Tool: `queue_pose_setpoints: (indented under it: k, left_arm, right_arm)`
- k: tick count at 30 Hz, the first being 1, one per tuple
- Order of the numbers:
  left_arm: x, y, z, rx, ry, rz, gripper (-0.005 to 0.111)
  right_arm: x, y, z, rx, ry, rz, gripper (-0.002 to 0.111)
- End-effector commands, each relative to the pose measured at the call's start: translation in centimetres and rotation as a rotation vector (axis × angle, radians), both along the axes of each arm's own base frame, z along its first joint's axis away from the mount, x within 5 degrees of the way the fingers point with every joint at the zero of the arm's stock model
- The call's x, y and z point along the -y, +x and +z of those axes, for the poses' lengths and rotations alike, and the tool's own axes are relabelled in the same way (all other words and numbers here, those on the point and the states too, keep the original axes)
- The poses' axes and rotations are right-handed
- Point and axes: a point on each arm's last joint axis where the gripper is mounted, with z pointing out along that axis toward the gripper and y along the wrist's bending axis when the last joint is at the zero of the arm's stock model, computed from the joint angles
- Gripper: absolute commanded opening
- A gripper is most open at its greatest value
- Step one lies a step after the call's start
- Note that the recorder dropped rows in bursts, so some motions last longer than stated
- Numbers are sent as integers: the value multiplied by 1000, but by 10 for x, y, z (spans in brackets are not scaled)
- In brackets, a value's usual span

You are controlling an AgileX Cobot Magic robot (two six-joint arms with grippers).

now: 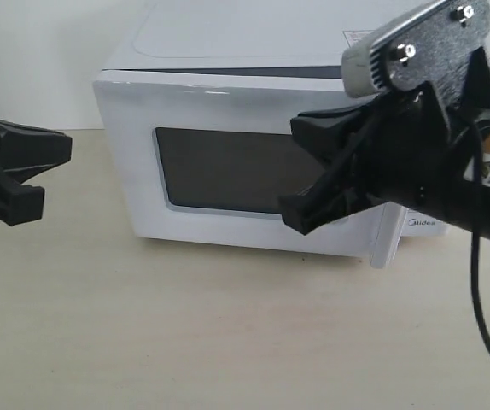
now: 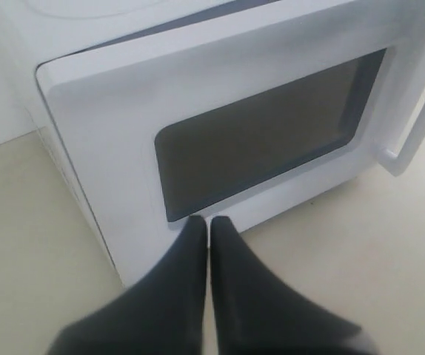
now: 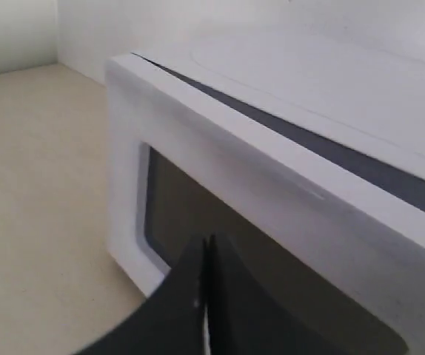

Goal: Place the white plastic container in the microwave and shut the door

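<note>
The white microwave [image 1: 228, 51] stands at the back of the table. Its door [image 1: 130, 162], with a dark window [image 1: 228, 171], lies close against the body, and a dark gap runs along its top edge. The vertical bar handle [image 2: 414, 122] is at the door's free end. My left gripper [image 1: 36, 201] hangs shut and empty left of the microwave, apart from it. My right gripper [image 1: 296, 213] is shut and empty just in front of the window [image 3: 272, 281]; I cannot tell if it touches. The white plastic container is out of view. The dials are hidden behind my right arm.
Beige tabletop [image 1: 228, 333] stretches in front of the microwave. A white wall [image 1: 40, 51] rises behind. My right arm's black cable [image 1: 484, 316] hangs at the right edge.
</note>
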Motion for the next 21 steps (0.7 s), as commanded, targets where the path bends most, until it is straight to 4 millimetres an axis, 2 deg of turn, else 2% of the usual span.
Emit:
queue_pose_setpoints:
  k: [1,4,11,17,21]
  left_arm:
    - [2,0,3,1,-9,-17,4]
    - [2,0,3,4,-6,-15,4]
    - [2,0,3,10,4,-18,4]
    - [2,0,3,12,7,-20,4]
    - [2,0,3,12,7,-20,4]
  right_arm:
    - [4,13,-1,-2,106,-156,0]
    - [9,17,-2,-17,176,-233,0]
    - [10,28,-18,-58,204,-332,0]
    - [5,43,-31,-77,146,-389,0]
    - [12,47,-29,-37,155,-484,0]
